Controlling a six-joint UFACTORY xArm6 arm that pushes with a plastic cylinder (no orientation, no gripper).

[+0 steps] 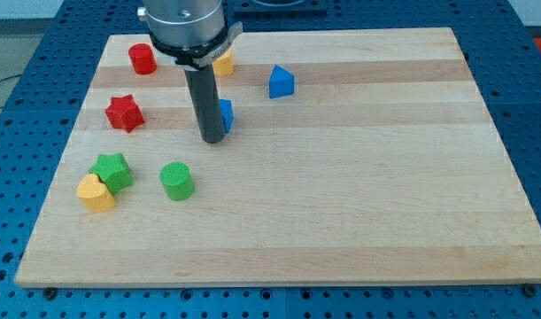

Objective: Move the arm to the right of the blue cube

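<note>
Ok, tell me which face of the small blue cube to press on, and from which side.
There is no gripper, so push it, don't grip. My tip sits against the blue cube on its left in the view, hiding most of it. Its right face is exposed, with bare wooden board beside it, so come round there.

The pale wooden surface (pixel 359 204) carries scattered blocks. A red cylinder (pixel 142 58), red star (pixel 124 112) and blue cube (pixel 226 114) lie toward the view's upper left. A green star (pixel 112 171), yellow heart (pixel 96 193) and green cylinder (pixel 176 181) sit lower.
</note>
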